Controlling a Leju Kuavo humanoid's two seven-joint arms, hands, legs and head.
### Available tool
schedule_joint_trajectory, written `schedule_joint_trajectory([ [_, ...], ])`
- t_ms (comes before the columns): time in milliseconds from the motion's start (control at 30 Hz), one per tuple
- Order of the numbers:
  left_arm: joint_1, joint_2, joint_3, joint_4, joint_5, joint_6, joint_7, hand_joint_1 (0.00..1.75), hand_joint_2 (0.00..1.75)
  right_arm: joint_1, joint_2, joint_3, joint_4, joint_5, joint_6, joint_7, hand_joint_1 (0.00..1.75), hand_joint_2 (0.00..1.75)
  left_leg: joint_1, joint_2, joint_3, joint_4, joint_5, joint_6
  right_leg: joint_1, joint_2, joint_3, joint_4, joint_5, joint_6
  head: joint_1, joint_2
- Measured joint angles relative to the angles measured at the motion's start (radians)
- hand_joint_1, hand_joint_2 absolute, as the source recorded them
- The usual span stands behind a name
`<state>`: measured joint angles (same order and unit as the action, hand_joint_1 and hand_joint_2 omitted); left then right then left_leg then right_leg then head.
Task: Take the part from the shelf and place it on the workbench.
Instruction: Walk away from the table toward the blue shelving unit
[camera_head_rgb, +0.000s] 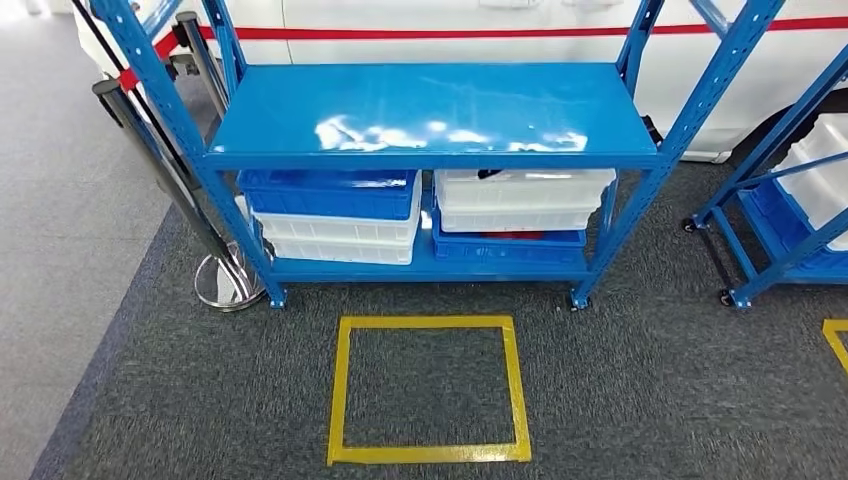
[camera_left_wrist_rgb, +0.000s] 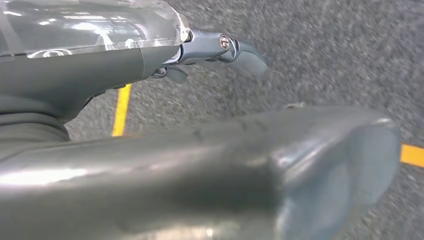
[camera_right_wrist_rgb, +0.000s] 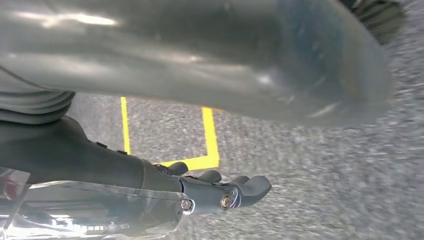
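Seen from the head: blue shelf (camera_head_rgb: 430, 110) with a bare top board, and below it blue and white bins (camera_head_rgb: 335, 215), one white bin (camera_head_rgb: 520, 195) holding a dark bit, perhaps the part, too small to tell. Yellow tape square (camera_head_rgb: 428, 390) on grey carpet (camera_head_rgb: 640, 400) in front. From the wrists: left hand (camera_left_wrist_rgb: 220, 50) and right hand (camera_right_wrist_rgb: 220, 192) hanging over carpet, fingers loosely apart, holding nothing.
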<state>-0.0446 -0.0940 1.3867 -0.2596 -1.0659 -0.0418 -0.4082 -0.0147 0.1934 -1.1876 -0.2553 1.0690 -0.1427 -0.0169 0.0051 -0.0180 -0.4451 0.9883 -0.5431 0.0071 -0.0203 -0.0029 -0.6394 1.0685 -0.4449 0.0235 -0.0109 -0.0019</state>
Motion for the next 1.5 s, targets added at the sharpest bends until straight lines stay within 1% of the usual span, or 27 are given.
schedule_joint_trajectory([
  [33, -0.001, 0.0, 0.0, 0.0, 0.0, 0.0, 0.001, 0.0, 0.0, 0.0, 0.0, -0.001, 0.0, 0.002, -0.001, 0.0, 0.0, 0.87, -0.001, 0.0, 0.007, 0.001, -0.008, -0.007, 0.002, 0.001, 0.0, -0.017, 0.016, -0.008, 0.0, 0.0],
  [67, -0.003, -0.001, 0.0, -0.001, -0.001, -0.001, 0.002, 0.0, 0.0, -0.002, 0.0, -0.001, 0.0, 0.003, -0.001, -0.001, 0.0, 0.87, -0.002, 0.0, 0.013, 0.004, -0.01, -0.014, 0.004, 0.001, 0.001, -0.02, 0.008, -0.017, 0.0, 0.0],
  [133, -0.006, -0.001, 0.0, -0.002, -0.001, -0.001, 0.003, 0.0, 0.0, -0.003, 0.0, -0.004, 0.0, 0.0, -0.001, 0.0, 0.0, 0.0, 0.0, 0.002, 0.013, 0.024, -0.005, -0.024, 0.001, 0.007, 0.019, -0.026, 0.002, -0.032, -0.001, 0.0],
  [200, -0.009, -0.001, 0.0, -0.002, -0.001, -0.002, 0.003, 0.0, 0.0, -0.005, 0.0, -0.014, -0.001, -0.011, 0.0, 0.0, 0.0, 0.0, 0.004, 0.006, -0.032, 0.112, -0.009, -0.033, -0.002, 0.011, 0.042, -0.033, -0.009, -0.043, -0.003, 0.0],
  [300, -0.008, -0.003, 0.001, -0.002, -0.002, -0.002, 0.003, 0.0, 0.0, -0.008, 0.0, -0.025, -0.001, -0.012, -0.004, 0.0, 0.0, 0.0, 0.007, 0.011, -0.154, 0.289, -0.092, -0.043, -0.001, 0.016, 0.077, -0.038, -0.037, -0.051, -0.005, 0.0],
  [367, -0.006, -0.003, 0.001, -0.002, -0.004, -0.002, 0.004, 0.0, 0.0, -0.007, 0.0, -0.025, -0.001, 0.0, -0.01, 0.005, 0.0, 0.0, 0.006, 0.011, -0.198, 0.294, -0.124, -0.039, 0.002, 0.02, 0.109, -0.038, -0.062, -0.051, -0.005, 0.0],
  [400, -0.004, -0.003, 0.002, -0.002, -0.004, -0.002, 0.004, 0.0, 0.0, -0.007, 0.0, -0.025, -0.001, 0.005, -0.012, 0.007, 0.0, 0.0, 0.004, 0.011, -0.202, 0.255, -0.102, -0.034, 0.004, 0.022, 0.127, -0.038, -0.074, -0.051, -0.005, 0.0],
  [467, -0.001, -0.002, 0.003, -0.003, -0.006, -0.002, 0.005, 0.0, 0.0, -0.006, 0.002, -0.025, -0.001, 0.01, -0.016, 0.009, 0.0, 0.87, -0.004, 0.01, -0.2, 0.142, 0.012, -0.015, 0.009, 0.023, 0.158, -0.038, -0.099, -0.048, -0.004, 0.0],
  [533, 0.004, -0.001, 0.005, -0.004, -0.009, -0.002, 0.006, 0.0, 0.0, -0.008, 0.004, -0.026, 0.0, 0.013, -0.017, 0.011, 0.0, 0.87, -0.014, 0.007, -0.195, 0.072, 0.101, 0.001, 0.012, 0.028, 0.178, -0.04, -0.122, -0.039, -0.004, 0.0],
  [600, 0.004, -0.002, 0.005, -0.005, -0.011, -0.002, 0.007, 0.0, 0.0, -0.011, 0.004, -0.027, 0.0, 0.011, -0.015, 0.011, 0.0, 0.0, -0.015, 0.006, -0.18, 0.055, 0.111, 0.009, 0.015, 0.033, 0.191, -0.035, -0.123, -0.025, -0.004, 0.0],
  [633, 0.003, -0.003, 0.005, -0.005, -0.011, -0.002, 0.007, 0.0, 0.0, -0.013, 0.004, -0.029, 0.0, 0.008, -0.015, 0.011, 0.0, 0.0, -0.014, 0.008, -0.166, 0.046, 0.111, 0.013, 0.014, 0.032, 0.192, -0.022, -0.117, -0.019, -0.004, 0.0],
  [700, 0.0, -0.004, 0.005, -0.005, -0.011, -0.002, 0.008, 0.0, 0.0, -0.017, 0.003, -0.035, -0.001, 0.002, -0.014, 0.009, 0.0, 0.87, -0.009, 0.013, -0.136, 0.026, 0.106, 0.024, 0.014, 0.023, 0.152, 0.057, -0.108, -0.009, -0.001, 0.0],
  [767, 0.0, -0.005, 0.005, -0.006, -0.012, -0.002, 0.008, 0.0, 0.0, -0.02, 0.003, -0.038, -0.001, 0.006, -0.016, 0.011, 0.0, 1.75, -0.007, 0.019, -0.112, 0.017, 0.09, 0.03, 0.013, 0.015, 0.068, 0.172, -0.144, -0.002, 0.001, 0.0],
  [833, 0.0, -0.005, 0.006, -0.006, -0.013, -0.002, 0.008, 0.0, 0.0, -0.018, 0.003, -0.039, -0.001, 0.013, -0.02, 0.018, 0.0, 0.87, -0.007, 0.022, -0.088, 0.015, 0.069, 0.031, 0.011, 0.012, -0.003, 0.234, -0.207, 0.003, 0.0, 0.0],
  [867, 0.0, -0.006, 0.006, -0.006, -0.014, -0.002, 0.009, 0.0, 0.0, -0.016, 0.002, -0.041, -0.001, 0.013, -0.021, 0.021, 0.0, 0.44, -0.007, 0.024, -0.073, 0.015, 0.056, 0.03, 0.01, 0.01, -0.021, 0.227, -0.22, 0.005, 0.001, 0.0],
  [900, 0.001, -0.007, 0.006, -0.006, -0.014, -0.002, 0.009, 0.0, 0.0, -0.014, 0.002, -0.043, -0.001, 0.009, -0.021, 0.023, 0.0, 0.0, -0.007, 0.026, -0.055, 0.014, 0.043, 0.028, 0.01, 0.006, -0.027, 0.193, -0.204, 0.003, 0.001, 0.0],
  [933, 0.002, -0.009, 0.006, -0.006, -0.014, -0.002, 0.009, 0.0, 0.0, -0.013, 0.001, -0.047, -0.001, 0.003, -0.02, 0.022, 0.0, 0.0, -0.007, 0.031, -0.038, 0.014, 0.029, 0.026, 0.011, -0.005, -0.024, 0.141, -0.161, -0.001, 0.001, 0.0],
  [1000, 0.004, -0.012, 0.006, -0.006, -0.014, -0.002, 0.01, 0.0, 0.0, -0.014, 0.0, -0.056, -0.001, -0.009, -0.018, 0.018, 0.0, 0.0, -0.011, 0.045, -0.007, 0.017, -0.002, 0.018, 0.018, -0.045, -0.019, 0.034, -0.042, -0.016, 0.002, 0.0],
  [1033, 0.005, -0.013, 0.007, -0.006, -0.014, -0.002, 0.011, 0.0, 0.0, -0.018, 0.0, -0.06, -0.001, -0.009, -0.019, 0.017, 0.0, 0.0, -0.013, 0.053, 0.005, 0.015, -0.016, 0.013, 0.021, -0.057, -0.017, 0.006, -0.003, -0.024, 0.001, 0.0],
  [1067, 0.005, -0.013, 0.007, -0.007, -0.015, -0.001, 0.012, 0.0, 0.0, -0.021, 0.0, -0.063, -0.001, -0.006, -0.021, 0.018, 0.0, 0.0, -0.016, 0.059, 0.016, 0.017, -0.024, 0.007, 0.023, -0.059, -0.016, -0.006, 0.015, -0.029, 0.001, 0.0],
  [1167, -0.001, -0.014, 0.007, -0.009, -0.015, 0.0, 0.014, 0.0, 0.0, -0.023, 0.0, -0.065, -0.002, 0.008, -0.028, 0.029, 0.0, 0.0, -0.015, 0.057, 0.021, 0.057, -0.023, -0.008, 0.016, -0.032, 0.011, -0.014, 0.004, -0.045, -0.002, 0.0],
  [1233, -0.005, -0.014, 0.007, -0.01, -0.016, 0.002, 0.014, 0.0, 0.0, -0.023, 0.0, -0.066, -0.002, 0.008, -0.03, 0.032, 0.0, 0.0, -0.01, 0.039, -0.033, 0.154, -0.038, -0.017, 0.012, -0.022, 0.032, -0.022, -0.005, -0.054, -0.005, 0.0],
  [1300, -0.005, -0.016, 0.007, -0.01, -0.017, 0.005, 0.014, 0.0, 0.0, -0.025, 0.0, -0.071, -0.002, -0.004, -0.031, 0.029, 0.0, 0.0, -0.003, 0.029, -0.112, 0.262, -0.097, -0.028, 0.011, -0.006, 0.048, -0.027, -0.017, -0.058, -0.006, 0.0],
  [1367, -0.002, -0.018, 0.007, -0.01, -0.021, 0.009, 0.012, 0.0, 0.0, -0.026, 0.0, -0.078, -0.002, -0.013, -0.033, 0.025, 0.0, 0.0, 0.004, 0.028, -0.162, 0.292, -0.143, -0.035, 0.01, 0.017, 0.068, -0.028, -0.032, -0.055, -0.006, 0.0],
  [1400, 0.0, -0.019, 0.007, -0.01, -0.023, 0.01, 0.011, 0.0, 0.0, -0.026, 0.0, -0.081, -0.002, -0.012, -0.035, 0.025, 0.0, 0.0, 0.006, 0.028, -0.17, 0.268, -0.133, -0.036, 0.009, 0.026, 0.08, -0.028, -0.041, -0.054, -0.006, 0.0],
  [1433, 0.0, -0.02, 0.007, -0.01, -0.025, 0.011, 0.01, 0.0, 0.0, -0.026, 0.0, -0.083, -0.002, -0.008, -0.038, 0.026, 0.0, 0.0, 0.008, 0.027, -0.168, 0.221, -0.092, -0.035, 0.008, 0.034, 0.092, -0.028, -0.049, -0.052, -0.006, 0.0],
  [1500, 0.0, -0.021, 0.007, -0.01, -0.029, 0.013, 0.01, 0.0, 0.0, -0.024, 0.0, -0.085, -0.002, 0.002, -0.043, 0.03, 0.0, 0.0, 0.007, 0.027, -0.161, 0.112, 0.022, -0.028, 0.008, 0.045, 0.109, -0.027, -0.064, -0.045, -0.007, 0.0],
])
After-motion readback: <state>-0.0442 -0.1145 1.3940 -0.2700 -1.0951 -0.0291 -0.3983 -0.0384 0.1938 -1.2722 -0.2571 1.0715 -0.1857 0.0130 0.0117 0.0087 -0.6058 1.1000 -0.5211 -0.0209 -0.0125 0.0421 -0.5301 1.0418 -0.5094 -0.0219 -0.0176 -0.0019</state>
